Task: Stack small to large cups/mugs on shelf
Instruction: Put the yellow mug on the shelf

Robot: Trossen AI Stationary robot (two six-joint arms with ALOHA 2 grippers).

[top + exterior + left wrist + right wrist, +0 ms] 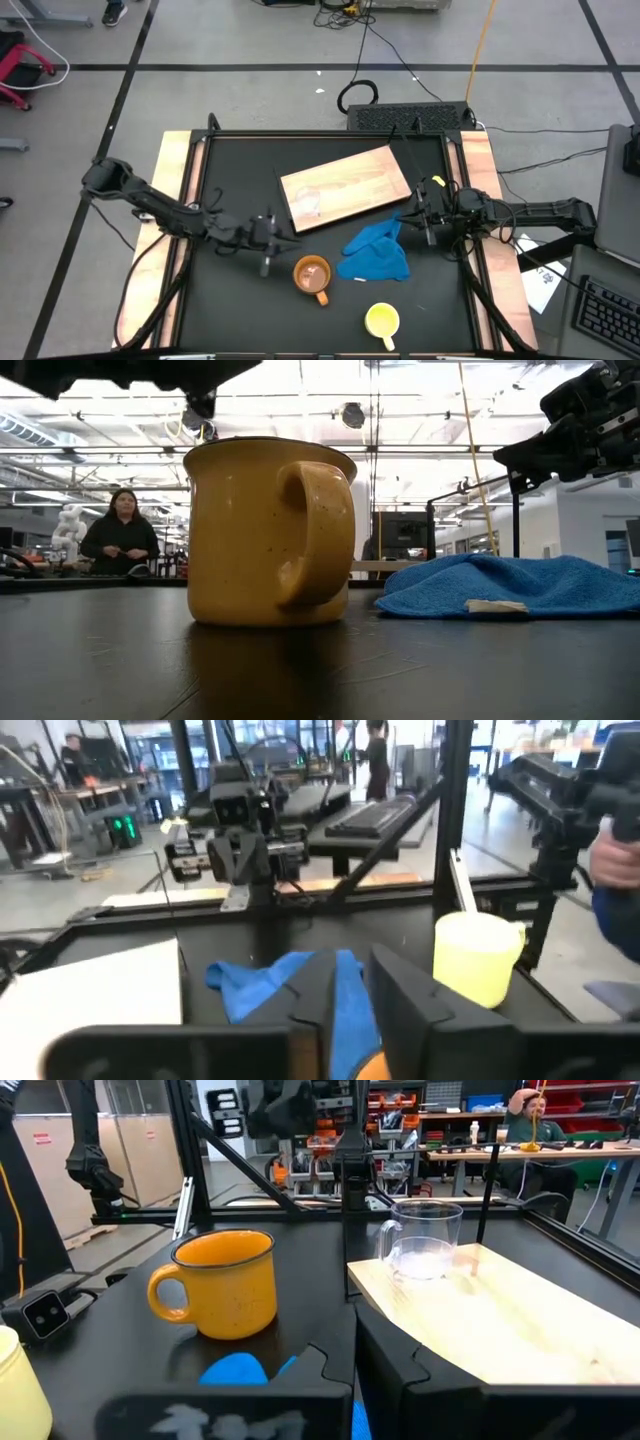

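Note:
The small clear glass cup (305, 203) (425, 1240) stands upright on the wooden shelf board (350, 182) (510, 1325), near the board's left end. The orange mug (312, 275) (265, 535) stands on the black table in front of the board. The yellow mug (382, 320) (478, 955) stands nearer the front edge. My left gripper (283, 240) (348, 988) hovers level just left of the orange mug, a narrow gap between its fingers and nothing in it. My right gripper (407, 216) (350, 1355) waits shut at the board's right end, above the blue cloth.
A crumpled blue cloth (375, 252) (520, 585) lies between the board and the yellow mug, under the right gripper. Bare black tabletop (235, 310) lies at the front left. A person (120, 535) sits in the room beyond the table.

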